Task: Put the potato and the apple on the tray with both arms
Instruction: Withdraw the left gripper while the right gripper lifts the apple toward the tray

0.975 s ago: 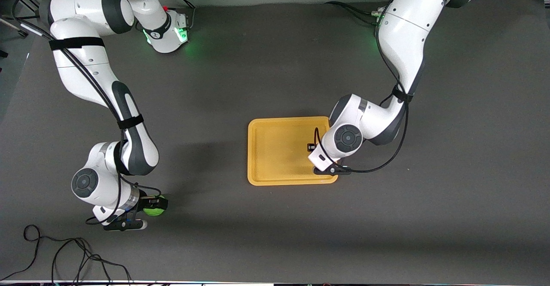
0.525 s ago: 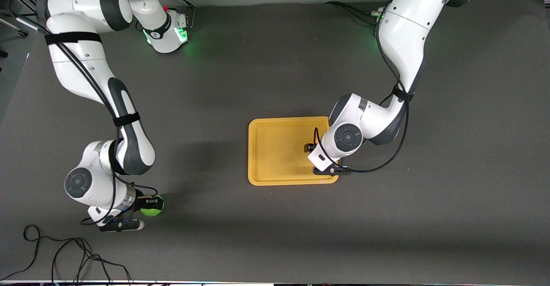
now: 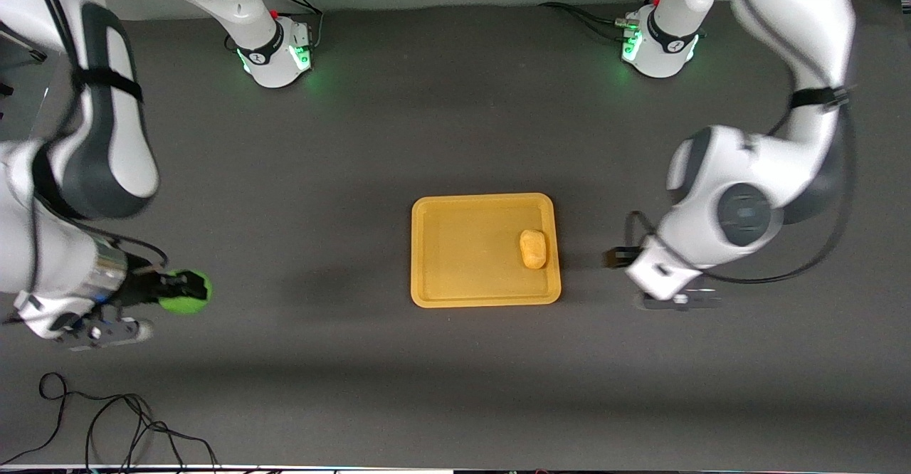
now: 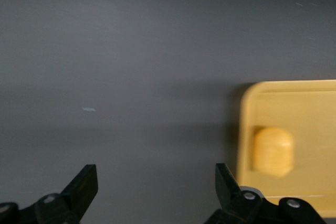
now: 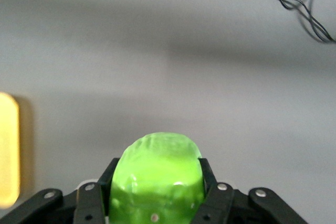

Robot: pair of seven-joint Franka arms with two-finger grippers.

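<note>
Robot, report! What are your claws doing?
Left claw open, beside tray. Right claw grips apple. Potato on tray.

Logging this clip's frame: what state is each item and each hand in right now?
potato: lying on the tray, released.
tray: flat on the table, holding only the potato.
apple: clamped in the right hand, off the tray.
left hand: open, empty, over the table beside the tray.
right hand: shut on the apple.
</note>
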